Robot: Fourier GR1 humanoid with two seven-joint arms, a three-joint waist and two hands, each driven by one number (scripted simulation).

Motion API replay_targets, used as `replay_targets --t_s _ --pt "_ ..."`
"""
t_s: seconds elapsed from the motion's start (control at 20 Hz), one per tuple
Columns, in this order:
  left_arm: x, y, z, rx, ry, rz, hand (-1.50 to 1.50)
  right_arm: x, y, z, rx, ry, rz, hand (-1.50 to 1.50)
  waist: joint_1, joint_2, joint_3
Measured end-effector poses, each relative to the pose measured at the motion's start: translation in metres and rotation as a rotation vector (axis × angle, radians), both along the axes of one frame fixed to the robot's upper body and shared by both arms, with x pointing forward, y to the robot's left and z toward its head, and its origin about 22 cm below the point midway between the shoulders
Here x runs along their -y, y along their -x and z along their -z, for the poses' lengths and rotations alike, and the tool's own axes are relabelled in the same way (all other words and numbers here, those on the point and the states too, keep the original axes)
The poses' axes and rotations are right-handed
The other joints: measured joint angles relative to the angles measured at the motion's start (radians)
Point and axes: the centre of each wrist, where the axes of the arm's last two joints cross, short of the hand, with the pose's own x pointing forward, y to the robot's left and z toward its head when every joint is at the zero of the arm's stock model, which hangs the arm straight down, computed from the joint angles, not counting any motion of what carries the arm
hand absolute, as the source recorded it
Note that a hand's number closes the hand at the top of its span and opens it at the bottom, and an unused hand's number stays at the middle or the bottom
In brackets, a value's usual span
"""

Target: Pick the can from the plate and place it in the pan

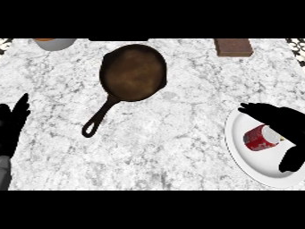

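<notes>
**Can on plate, right robot hand closing in, not yet gripped**

Near edge: right robot hand (288, 127) over the white plate (247, 161) at the right side of the surface (181, 143). Fingers spread above the can, thumb low toward the plate's near rim; wide, holding nothing. Left robot hand (6, 129) at the left edge, fingers straight and up, resting, holding nothing.

Can (259, 137): red with a pale end, lying on its side on the plate, just beside the right fingers; contact cannot be confirmed. Part of it is hidden under the hand.

Handling, judged: rigid metal, probably light, smooth wall, so likely slippery. Lying down, it may roll on the glazed plate if nudged. Best hold looks to be across the round body near its middle, fingers one side, thumb the other, not on the ends.

Mid-surface: dark pan (133, 71), handle toward the near left, nothing in it, well apart from the plate.

Far edge: grey bowl (54, 43) at left, brown block (234, 47) at right.
</notes>
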Motion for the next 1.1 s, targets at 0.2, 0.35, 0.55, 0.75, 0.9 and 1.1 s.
replay_targets --t_s 0.2,0.35,0.55,0.75,0.9,1.1 --pt "0.001 0.002 0.003 -0.001 -0.003 -0.001 0.0 0.005 -0.002 0.007 -0.01 0.014 0.01 -1.5 0.0 0.0 0.0" --pt "-0.007 -0.002 0.001 0.0 -0.003 -0.001 0.0 0.006 -0.002 0.013 -0.014 0.029 0.015 -1.5 -0.001 0.0 0.0" --pt "-0.005 -0.005 -0.008 -0.001 0.001 0.004 0.0 0.002 -0.011 0.022 -0.02 0.057 0.025 1.5 0.001 0.0 0.0" --pt "-0.001 -0.003 -0.005 -0.001 -0.004 0.004 0.0 0.002 -0.015 0.029 0.036 0.072 -0.025 1.5 0.002 0.001 0.0" --pt "0.0 -0.006 -0.004 -0.003 -0.001 0.001 0.0 -0.004 -0.016 0.027 0.095 0.084 -0.046 1.5 0.0 0.0 0.0" --pt "0.005 -0.005 -0.001 -0.006 0.002 0.0 0.0 -0.002 -0.012 0.035 0.138 0.077 -0.05 1.5 0.0 -0.002 -0.002"
